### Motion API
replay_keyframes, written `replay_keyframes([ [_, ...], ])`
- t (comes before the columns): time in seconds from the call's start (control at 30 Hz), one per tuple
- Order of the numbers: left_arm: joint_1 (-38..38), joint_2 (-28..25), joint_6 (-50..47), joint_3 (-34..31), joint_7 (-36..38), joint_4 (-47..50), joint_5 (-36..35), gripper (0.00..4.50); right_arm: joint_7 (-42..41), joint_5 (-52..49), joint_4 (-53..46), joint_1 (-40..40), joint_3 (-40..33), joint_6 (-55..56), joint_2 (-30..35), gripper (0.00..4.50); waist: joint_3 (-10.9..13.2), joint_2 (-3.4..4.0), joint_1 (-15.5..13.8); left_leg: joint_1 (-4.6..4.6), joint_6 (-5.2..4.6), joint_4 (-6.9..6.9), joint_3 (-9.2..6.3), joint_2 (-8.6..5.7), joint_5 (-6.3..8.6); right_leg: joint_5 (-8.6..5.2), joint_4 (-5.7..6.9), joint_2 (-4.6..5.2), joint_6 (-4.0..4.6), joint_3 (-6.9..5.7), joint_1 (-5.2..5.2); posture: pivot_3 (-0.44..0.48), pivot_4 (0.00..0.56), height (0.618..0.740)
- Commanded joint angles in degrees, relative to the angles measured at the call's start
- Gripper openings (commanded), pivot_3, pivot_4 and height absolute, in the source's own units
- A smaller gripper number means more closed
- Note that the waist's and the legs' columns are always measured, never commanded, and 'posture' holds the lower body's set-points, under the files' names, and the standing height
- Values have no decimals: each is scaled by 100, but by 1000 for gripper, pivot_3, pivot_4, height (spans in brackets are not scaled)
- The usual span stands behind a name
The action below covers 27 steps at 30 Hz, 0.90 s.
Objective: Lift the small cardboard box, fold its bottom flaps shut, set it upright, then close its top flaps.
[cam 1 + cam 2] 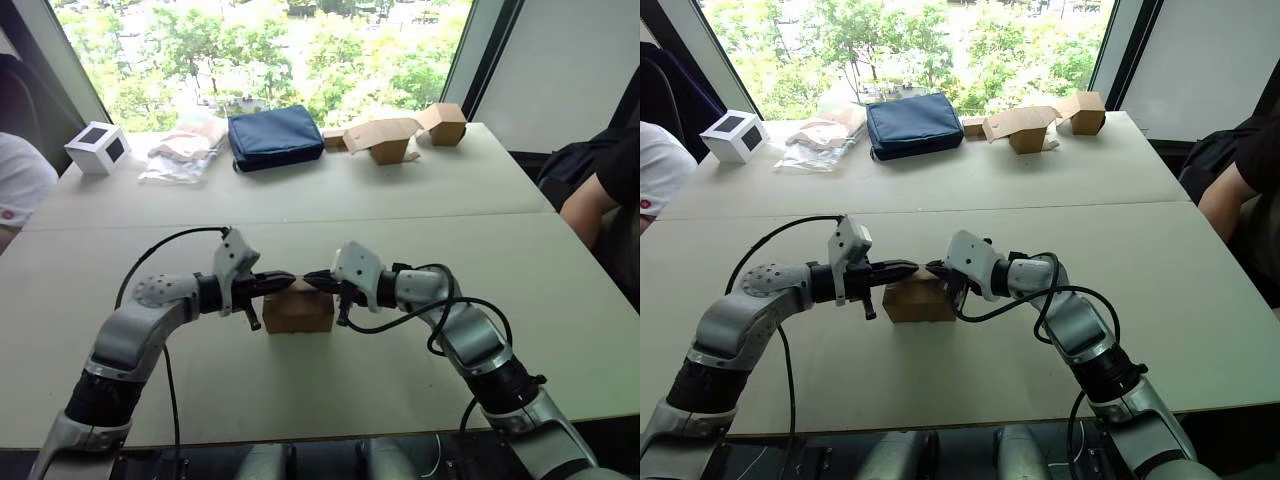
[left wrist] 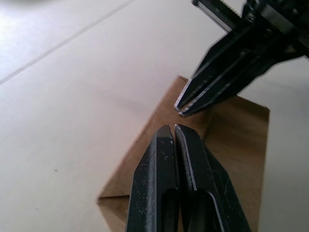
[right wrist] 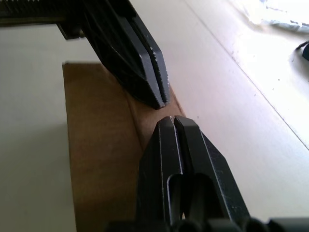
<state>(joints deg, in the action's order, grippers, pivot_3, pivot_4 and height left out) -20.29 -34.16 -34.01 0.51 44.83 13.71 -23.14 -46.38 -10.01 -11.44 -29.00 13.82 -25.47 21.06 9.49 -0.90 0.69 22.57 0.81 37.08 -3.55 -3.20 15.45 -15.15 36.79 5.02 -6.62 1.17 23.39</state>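
Right now the small cardboard box (image 1: 298,310) sits on the near half of the table (image 1: 420,190), roughly at the middle between the two arms, its flat top side facing up and its front face toward the robot. Both arms reach inward over it from either side. The left gripper (image 1: 287,281) comes in from the left with its two black fingers pressed together, nothing between them, tips lying over the box's top near its far edge. The right gripper (image 1: 310,277) comes in from the right, likewise closed with fingers tight against each other and holding nothing. The two sets of tips nearly meet above the middle of the box; in the left wrist view the right gripper's fingers (image 2: 217,77) sit just beyond the left one's own tips, over brown cardboard. A seam runs across the box's top under the fingertips, probably where the top flaps (image 3: 104,145) meet, though whether the tips actually touch the cardboard is hard to judge.

On the far half of the table lie a dark blue fabric pouch (image 1: 275,136), a white cube with black faces (image 1: 98,148) at far left, a clear plastic bag (image 1: 185,150) between them, and other brown cardboard boxes (image 1: 400,135) with open flaps at far right.
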Motion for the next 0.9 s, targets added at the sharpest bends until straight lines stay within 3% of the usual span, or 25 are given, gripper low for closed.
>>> replay_keyframes([
  [0.03, 306, -93, 19, -534, -418, 443, 23, 95, 94, -944, -566, 74, -986, -423, -8, 0, 0, 0, -1, 0, 0, -1, 0, 0, 0, 0, 0, 0, 0, 0, 0, 0, 150, 740],
  [0.13, 684, -44, -650, -1396, -458, 768, -927, 95, 66, -1624, -953, 423, -1600, -1088, 290, 0, 0, 0, -1, 1, -2, -5, 0, 2, 2, 0, -7, 6, 0, 1, -1, 0, 150, 740],
  [0.3, 1821, -202, -985, -2091, -530, 1238, -1277, 95, -141, -1858, -1210, 1417, -2017, -1449, 1121, 0, 0, 3, -7, 2, -5, -7, -3, 4, 4, 0, -30, 15, 0, 3, -11, 0, 150, 740],
  [0.47, 2935, -516, -714, -2050, -177, 1608, -1128, 95, -319, -1902, -1435, 2329, -2145, -1416, 1688, 0, 0, 4, -14, 1, -9, -13, 0, 7, 7, -6, -53, 20, 11, 2, -23, 0, 150, 740],
  [0.9, 3358, -534, -531, -1985, 138, 1345, -1301, 95, -393, -1788, -1366, 2825, -2081, -1091, 2081, 0, -2, 9, -55, 5, -17, -9, 4, 9, 13, -10, -75, 28, 27, -1, -32, 0, 150, 740],
])
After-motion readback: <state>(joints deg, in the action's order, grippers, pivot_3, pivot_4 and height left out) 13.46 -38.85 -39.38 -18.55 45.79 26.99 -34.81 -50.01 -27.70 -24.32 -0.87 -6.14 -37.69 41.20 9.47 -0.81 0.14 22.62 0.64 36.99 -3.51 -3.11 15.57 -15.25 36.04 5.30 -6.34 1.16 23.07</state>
